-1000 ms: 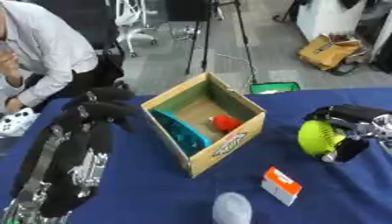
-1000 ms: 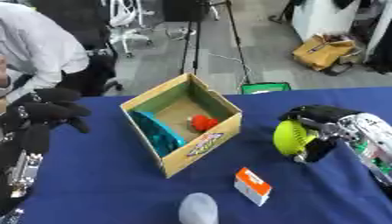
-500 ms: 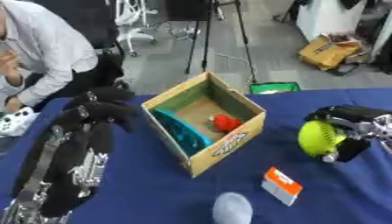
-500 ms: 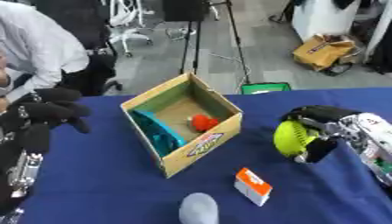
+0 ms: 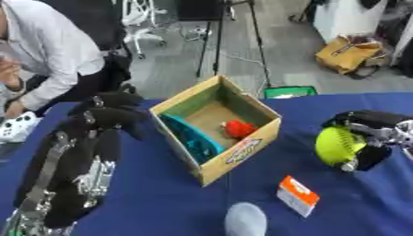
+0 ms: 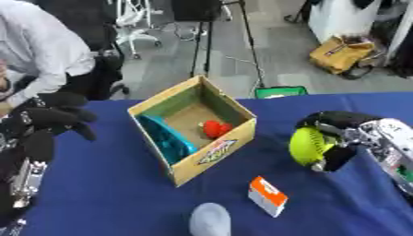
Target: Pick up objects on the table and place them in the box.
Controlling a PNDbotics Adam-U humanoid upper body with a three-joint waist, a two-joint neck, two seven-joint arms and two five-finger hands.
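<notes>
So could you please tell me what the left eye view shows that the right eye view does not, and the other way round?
Only the left eye view shows a white object at the table's left edge, and more of the left arm below the left hand.

Only the right eye view shows more of the right forearm, running toward the lower right corner behind the right hand.

Both share the box holding a teal thing and a red thing, the yellow ball in the right hand, the orange-and-white packet, and a grey rounded thing at the bottom edge.
</notes>
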